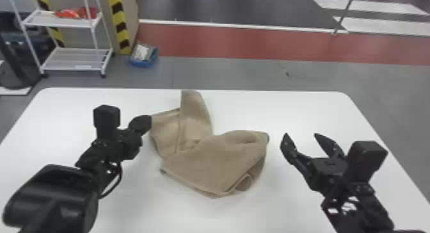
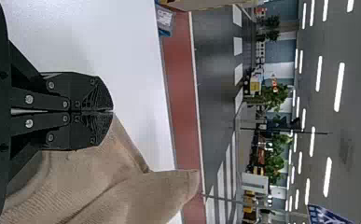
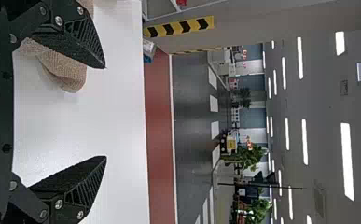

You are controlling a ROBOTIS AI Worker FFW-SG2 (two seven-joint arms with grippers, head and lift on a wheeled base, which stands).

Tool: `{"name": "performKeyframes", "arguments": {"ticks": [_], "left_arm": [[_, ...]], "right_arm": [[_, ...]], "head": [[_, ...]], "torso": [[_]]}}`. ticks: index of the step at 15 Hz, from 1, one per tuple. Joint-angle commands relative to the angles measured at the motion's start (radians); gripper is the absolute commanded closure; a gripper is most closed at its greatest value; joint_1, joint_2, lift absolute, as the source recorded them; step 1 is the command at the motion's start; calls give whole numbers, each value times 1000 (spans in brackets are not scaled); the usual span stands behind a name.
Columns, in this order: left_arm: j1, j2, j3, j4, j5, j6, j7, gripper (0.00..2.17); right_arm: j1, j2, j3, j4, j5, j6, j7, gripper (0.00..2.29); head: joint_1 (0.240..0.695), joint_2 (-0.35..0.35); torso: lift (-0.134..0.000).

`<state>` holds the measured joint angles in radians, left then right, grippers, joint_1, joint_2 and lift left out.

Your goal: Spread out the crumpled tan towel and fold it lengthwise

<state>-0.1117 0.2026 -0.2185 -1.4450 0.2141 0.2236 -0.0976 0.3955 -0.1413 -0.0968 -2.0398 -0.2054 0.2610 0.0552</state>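
Observation:
The tan towel (image 1: 220, 158) lies crumpled mid-table, one part rising toward the far edge and a curled fold at its near right. At its left corner my left gripper (image 1: 149, 120) is shut on the cloth. In the left wrist view the closed left gripper (image 2: 112, 112) has the towel (image 2: 117, 177) running out from its fingertips. My right gripper (image 1: 300, 138) stands open to the right of the towel, apart from it. From the right wrist, the spread right gripper (image 3: 105, 112) has nothing between its fingers, and a towel edge (image 3: 68, 72) shows behind one finger.
The white table (image 1: 297, 110) has rounded far corners. Beyond it on the floor are a white shelf rack (image 1: 76, 59) and a blue bin (image 1: 144, 61), both on the left side.

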Motion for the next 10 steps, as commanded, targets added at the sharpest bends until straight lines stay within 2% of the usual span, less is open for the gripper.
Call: {"name": "performKeyframes", "arguments": {"ticks": [1, 2, 5, 8, 10], "left_arm": [[53, 11, 28, -164, 59, 24, 10, 1781], [80, 32, 50, -227, 82, 27, 30, 1781], [129, 55, 71, -379, 100, 58, 52, 1777], [158, 72, 84, -417, 110, 73, 52, 1781], [162, 72, 84, -417, 105, 76, 53, 1781]], "right_arm": [[-15, 0, -3, 18, 4, 5, 2, 215], [-41, -1, -3, 43, -2, 24, 17, 215], [-112, 0, -24, 128, -85, 27, 114, 218], [-207, -1, -27, 213, -97, 67, 135, 238], [-202, 0, -12, 197, -118, 97, 176, 282]], "head": [[695, -114], [695, -113], [695, -100], [695, -91], [695, -90]], "torso": [[-124], [-124], [-124], [-124], [-124]]}}
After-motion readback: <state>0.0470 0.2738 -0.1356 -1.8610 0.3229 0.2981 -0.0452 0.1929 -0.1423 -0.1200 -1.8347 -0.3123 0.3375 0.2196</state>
